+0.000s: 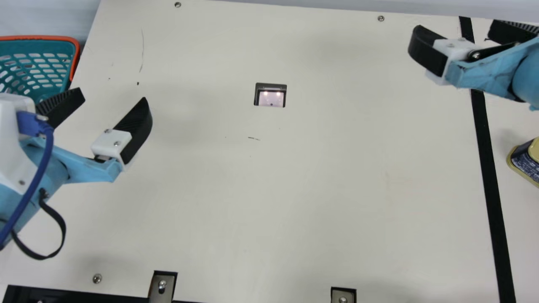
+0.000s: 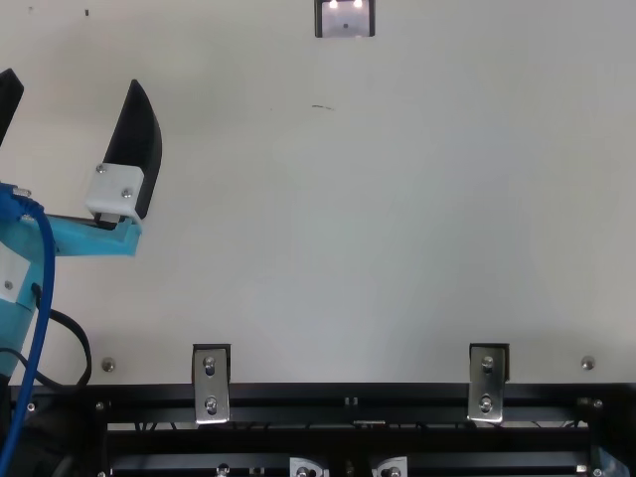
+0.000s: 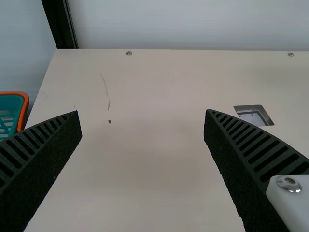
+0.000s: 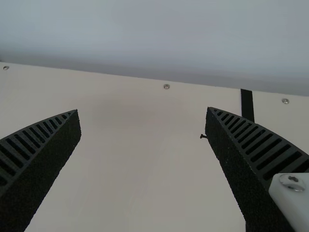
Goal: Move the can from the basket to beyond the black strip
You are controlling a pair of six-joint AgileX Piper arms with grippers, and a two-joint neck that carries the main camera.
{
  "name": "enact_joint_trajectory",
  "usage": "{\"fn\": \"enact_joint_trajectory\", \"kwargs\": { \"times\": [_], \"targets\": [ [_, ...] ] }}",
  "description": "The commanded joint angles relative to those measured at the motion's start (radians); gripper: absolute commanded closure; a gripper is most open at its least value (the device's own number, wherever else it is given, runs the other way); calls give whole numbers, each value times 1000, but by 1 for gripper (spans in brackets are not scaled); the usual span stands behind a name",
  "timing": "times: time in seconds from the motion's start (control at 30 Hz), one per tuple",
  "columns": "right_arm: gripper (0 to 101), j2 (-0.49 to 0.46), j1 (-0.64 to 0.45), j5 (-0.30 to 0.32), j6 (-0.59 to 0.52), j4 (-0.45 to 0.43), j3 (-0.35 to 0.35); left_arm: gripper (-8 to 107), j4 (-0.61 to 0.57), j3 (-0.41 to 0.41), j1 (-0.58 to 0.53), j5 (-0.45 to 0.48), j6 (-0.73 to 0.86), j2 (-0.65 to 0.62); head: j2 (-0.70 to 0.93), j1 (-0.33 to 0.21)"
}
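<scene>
Can is sitting beyond the black strip, likely proving stiff, slick and weighty, inviting a mid-wall grip; left gripper and right gripper are holding jaws apart.

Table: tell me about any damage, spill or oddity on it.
The table looks marked: a long, thin scratch or line near the basket, a dark speck by its lower end, and a short dark streak farther right. No spill stands out.
</scene>
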Motion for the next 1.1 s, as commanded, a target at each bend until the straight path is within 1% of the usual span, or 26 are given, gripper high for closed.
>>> {"fn": "enact_joint_trajectory", "kwargs": {
  "times": [0.0,0.23,0.37,0.53,0.67,0.8,0.97,1.0,1.07],
  "targets": [
    [0,0,0,0,0,0,0,9,0,0,0,0,0,0,-1,-4],
    [0,0,0,-2,2,-1,0,9,0,0,0,0,0,0,-1,-4],
    [0,0,9,2,53,-47,-10,9,0,0,0,0,0,0,-1,-4],
    [0,-41,27,8,132,-103,-1,9,0,0,0,0,0,0,-1,-4],
    [0,-99,45,-2,173,-123,42,9,0,0,0,0,0,0,-1,-4],
    [0,-168,64,-23,193,-133,105,9,0,0,0,0,0,0,-1,-4],
    [0,-258,81,-54,198,-122,188,9,0,0,0,0,0,0,-1,-4],
    [0,-277,83,-59,197,-117,205,9,32,2,-1,-4,-33,4,-1,-4],
    [0,-314,89,-68,195,-108,237,9,39,4,-1,-8,-39,1,-1,-4]
  ]
}}
